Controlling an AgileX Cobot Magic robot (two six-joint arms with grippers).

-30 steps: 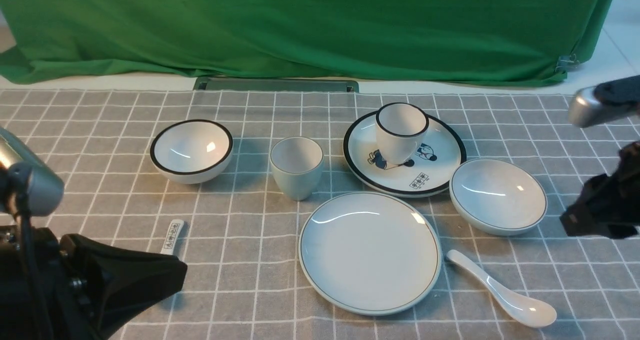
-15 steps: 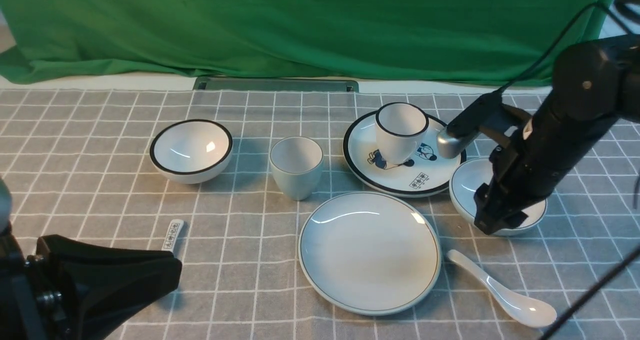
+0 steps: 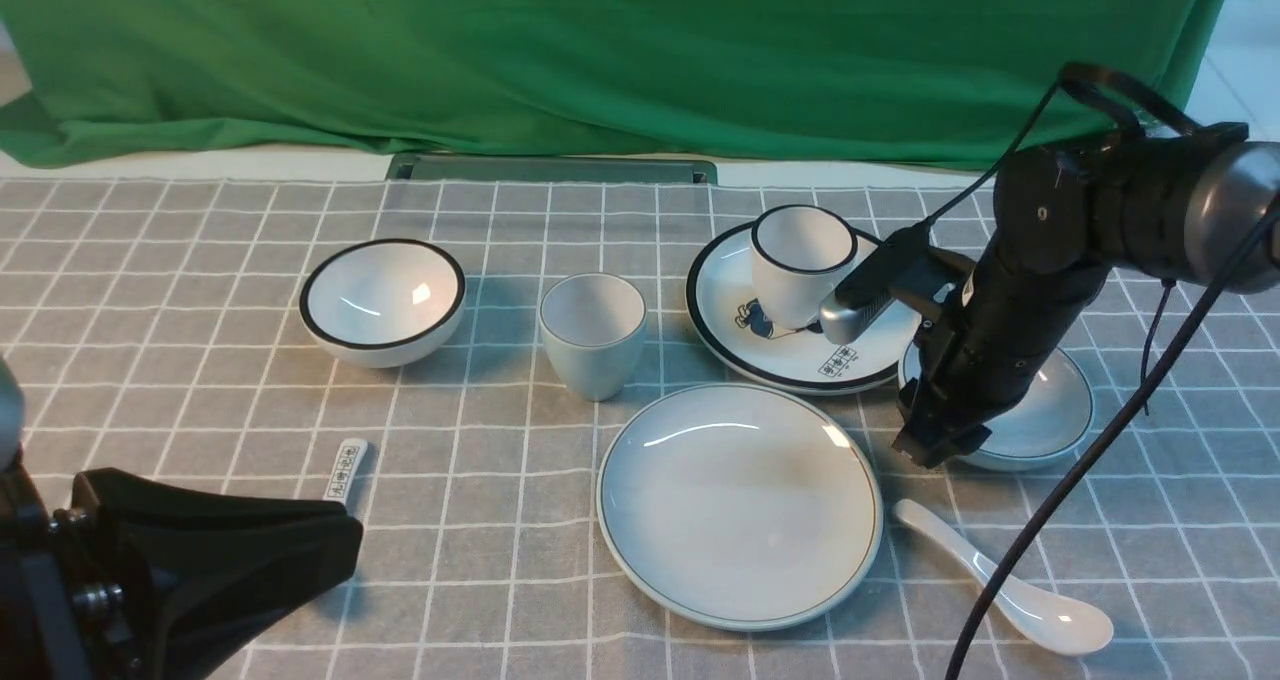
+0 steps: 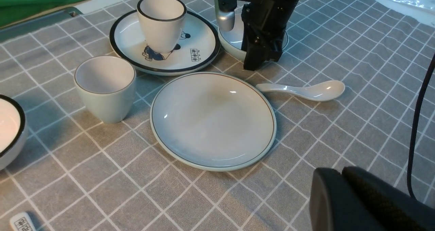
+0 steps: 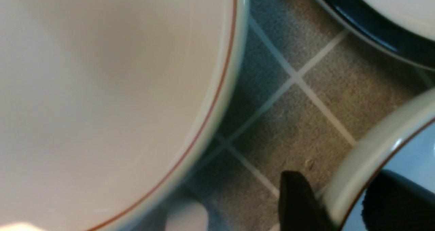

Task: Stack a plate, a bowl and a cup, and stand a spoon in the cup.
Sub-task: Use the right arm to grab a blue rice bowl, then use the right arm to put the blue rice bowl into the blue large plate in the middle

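Right gripper (image 3: 935, 445) is down on the bowl (image 3: 1050, 415) now, one finger outside the rim and one inside, though whether the pinch has actually bitten I can't tell. A second ago that arm was out at the right edge of the front view, so it has swung in fast and dropped onto the rim nearest the plate (image 3: 740, 505). The bowl itself hasn't budged and sits on the cloth just right of the plate, so by my reading the stack has yet to start and the lift comes next. Left gripper (image 3: 340, 550) stays clenched and empty at the near left. Count-up: two plates, this plain one and the cartoon plate (image 3: 720, 345); two bowls, with the black-rimmed bowl (image 3: 382, 300) far left; two cups, the cup (image 3: 593, 335) and the black-rimmed cup (image 3: 800, 260); two spoons, the spoon (image 3: 1010, 590) and the printed spoon (image 3: 345, 470).
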